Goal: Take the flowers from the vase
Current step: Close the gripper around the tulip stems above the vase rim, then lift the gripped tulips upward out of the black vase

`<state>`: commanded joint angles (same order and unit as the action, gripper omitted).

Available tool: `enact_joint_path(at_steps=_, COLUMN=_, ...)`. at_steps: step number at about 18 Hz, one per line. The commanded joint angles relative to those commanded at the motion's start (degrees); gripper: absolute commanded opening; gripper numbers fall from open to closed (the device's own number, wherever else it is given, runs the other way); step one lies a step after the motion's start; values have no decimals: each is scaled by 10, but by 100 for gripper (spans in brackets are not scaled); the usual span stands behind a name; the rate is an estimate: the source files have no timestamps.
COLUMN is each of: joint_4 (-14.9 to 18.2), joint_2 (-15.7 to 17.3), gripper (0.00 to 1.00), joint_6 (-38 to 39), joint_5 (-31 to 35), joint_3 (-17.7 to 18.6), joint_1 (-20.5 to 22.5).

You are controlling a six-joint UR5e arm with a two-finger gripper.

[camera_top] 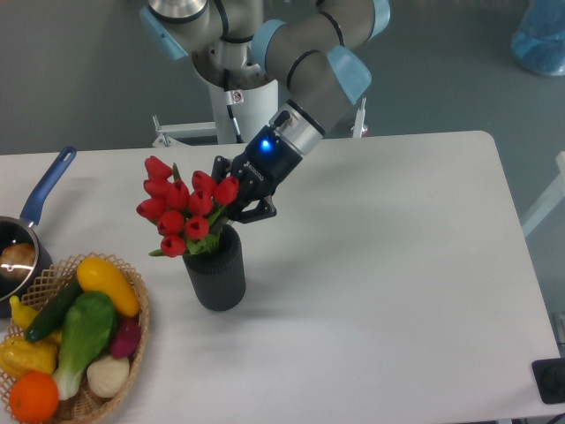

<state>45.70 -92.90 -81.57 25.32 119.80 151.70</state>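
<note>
The flowers, a bunch of red tulips with green leaves, stand in the vase, a dark ribbed cylinder left of the table's middle. My gripper reaches in from the upper right at the right side of the bunch, just above the vase's mouth. Its jaws are closed on the tulip stems there. The stems are hidden inside the vase and behind the blooms.
A wicker basket of red, yellow and green vegetables sits at the front left corner, close to the vase. A blue-handled saucepan lies at the left edge. The white table stretches to the right.
</note>
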Motion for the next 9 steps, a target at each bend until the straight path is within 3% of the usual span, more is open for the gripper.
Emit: enact_joint_path(at_steps=9, joint_4=2, joint_2=37, gripper=0, joint_6=166, joint_5=-40, joint_3=-80, joint_1=2)
